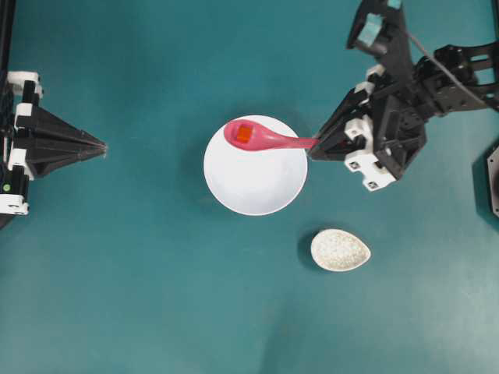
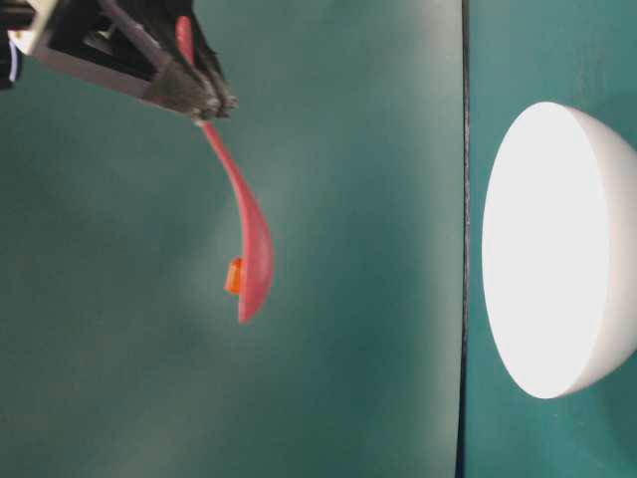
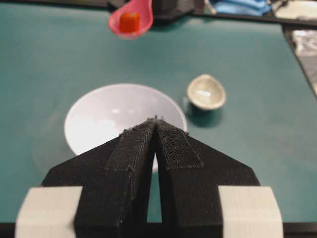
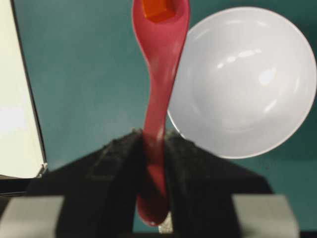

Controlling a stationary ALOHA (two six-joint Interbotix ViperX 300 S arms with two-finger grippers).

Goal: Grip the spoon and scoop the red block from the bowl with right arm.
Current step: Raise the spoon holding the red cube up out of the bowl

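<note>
Right gripper (image 4: 154, 148) clamped on spoon (image 1: 261, 137) handle; red block (image 1: 244, 134) in scoop, above bowl (image 1: 257, 183). Keep scoop level; move slowly. Left gripper (image 3: 156, 121) together.

Open table (image 1: 140, 296) around bowl (image 1: 257, 187), dish (image 1: 340, 250)

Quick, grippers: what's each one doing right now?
Left gripper: closed, empty.
Right gripper: closed on the spoon handle, red block in the scoop.
</note>
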